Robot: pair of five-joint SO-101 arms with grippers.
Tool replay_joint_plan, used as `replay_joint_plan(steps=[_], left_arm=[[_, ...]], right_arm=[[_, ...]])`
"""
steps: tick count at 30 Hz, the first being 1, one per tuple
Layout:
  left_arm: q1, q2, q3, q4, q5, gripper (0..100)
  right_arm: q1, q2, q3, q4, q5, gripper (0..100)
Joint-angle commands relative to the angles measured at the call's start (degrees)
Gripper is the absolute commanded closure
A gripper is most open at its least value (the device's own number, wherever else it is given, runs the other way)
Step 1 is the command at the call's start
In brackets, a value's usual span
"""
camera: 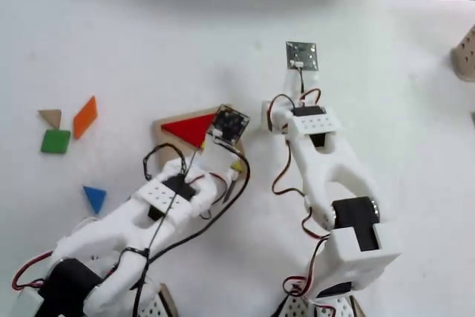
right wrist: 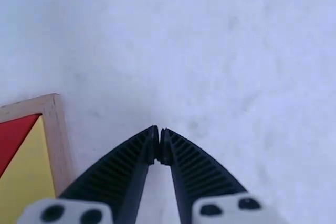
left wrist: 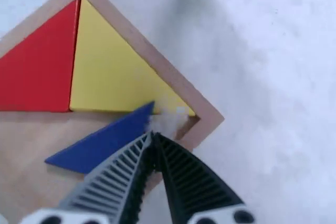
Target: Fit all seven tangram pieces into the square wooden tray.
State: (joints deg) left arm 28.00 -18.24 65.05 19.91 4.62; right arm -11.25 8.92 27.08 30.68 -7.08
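The square wooden tray (left wrist: 176, 80) holds a large red triangle (left wrist: 37, 66), a large yellow triangle (left wrist: 110, 72) and a blue triangle (left wrist: 100, 145) lying loose on its floor. My left gripper (left wrist: 153, 139) is shut, its tips touching the blue triangle's corner near the tray's corner. In the high view the left arm covers much of the tray (camera: 159, 125); the red triangle (camera: 189, 128) shows. My right gripper (right wrist: 158, 136) is shut over bare table beside a tray corner (right wrist: 52, 124). Loose at the left lie a tan triangle (camera: 50, 116), orange parallelogram (camera: 85, 116), green square (camera: 56, 141) and small blue triangle (camera: 94, 198).
The right arm (camera: 326, 161) stretches up the table's middle, just right of the tray. A tan wooden object (camera: 466, 53) stands at the right edge. White table lies open at the back and between the tray and the loose pieces.
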Motion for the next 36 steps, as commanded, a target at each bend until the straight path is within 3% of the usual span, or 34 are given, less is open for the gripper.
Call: replay_joint_plan(steps=[1,4,8,16,21,26,30,33,36], left_arm=[[2.59,0.13,-3.60,8.53,-4.40,98],[2.95,0.13,-4.75,12.84,-13.01,98],[1.27,0.13,-6.59,18.37,-18.29,98],[-13.05,0.66,-11.25,18.11,-10.11,98],[-16.22,0.48,-11.52,15.38,-5.89,98],[-14.99,0.22,-11.52,15.30,-5.71,98],[-5.14,0.57,-9.67,14.59,-5.63,98],[2.51,0.66,-5.98,6.95,-5.54,98],[2.33,0.66,-2.81,-2.02,-4.66,98]], right_arm=[[-0.22,-3.30,-0.53,0.22,-0.18,97.8],[-0.22,-3.30,-0.53,0.22,-0.18,97.8],[-0.22,-3.30,-0.53,0.22,-0.18,97.8],[-0.22,-3.30,-0.53,0.22,-0.18,97.8],[-0.22,-3.30,-0.53,0.22,-0.18,97.8],[-0.22,-3.30,-0.53,0.31,-0.18,97.8],[-0.31,-3.30,-0.53,0.31,-0.18,97.8],[-0.31,-3.30,-0.53,0.31,-0.18,97.8],[-0.13,-3.30,-0.53,0.31,-0.18,97.8]])
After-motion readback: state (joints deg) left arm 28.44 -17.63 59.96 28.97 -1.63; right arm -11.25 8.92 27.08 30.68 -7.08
